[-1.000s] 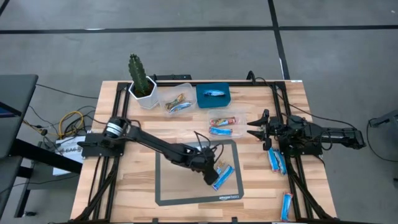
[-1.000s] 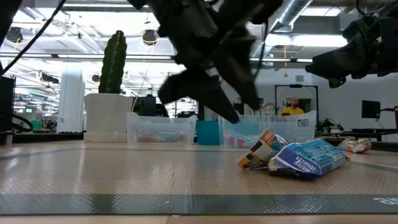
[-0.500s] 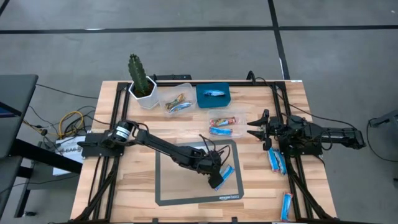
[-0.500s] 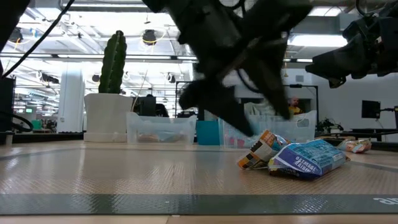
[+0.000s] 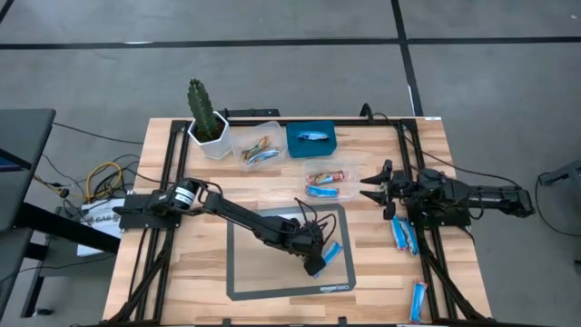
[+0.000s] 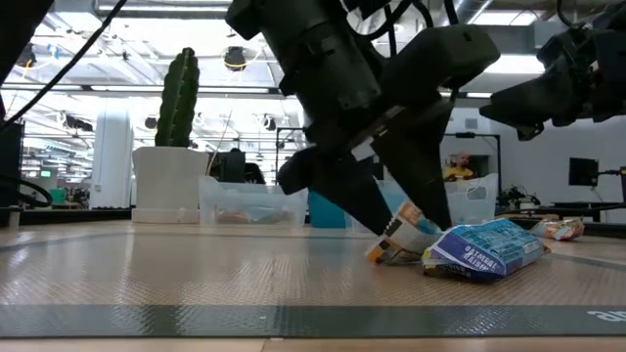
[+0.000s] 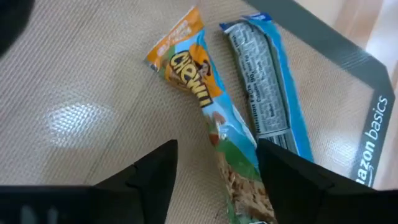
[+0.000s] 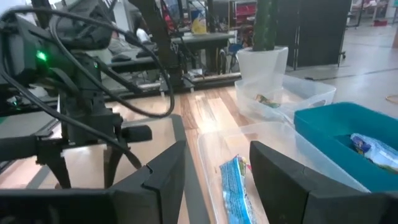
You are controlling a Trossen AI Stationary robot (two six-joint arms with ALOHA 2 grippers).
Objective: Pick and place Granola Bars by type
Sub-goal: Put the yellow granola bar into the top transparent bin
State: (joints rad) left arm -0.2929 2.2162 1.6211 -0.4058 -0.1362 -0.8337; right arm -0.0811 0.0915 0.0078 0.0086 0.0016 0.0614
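Note:
Two granola bars lie side by side on the grey mat point(image 5: 272, 272). One is blue with an orange end point(image 7: 202, 102) point(image 6: 394, 244). The other is bright blue point(image 7: 266, 87) point(image 6: 486, 249), printed side up. My left gripper point(image 7: 214, 183) point(image 5: 315, 260) is open and low over the mat. Its fingers point(image 6: 380, 210) point down on either side of the orange-ended bar's length. My right gripper point(image 5: 375, 187) point(image 8: 214, 186) is open and waits above the table's right side, near a clear tub point(image 5: 327, 183) that holds more bars.
At the far edge stand a cactus in a white pot point(image 5: 207, 123), a clear tub with bars point(image 5: 259, 145) and a blue bin point(image 5: 312, 139). More blue bars lie on the table's right side point(image 5: 404, 234) and near its right near corner point(image 5: 418, 300).
My left gripper has come down low over the mat, from just above the two bars to astride the orange-ended one. The right arm has kept still.

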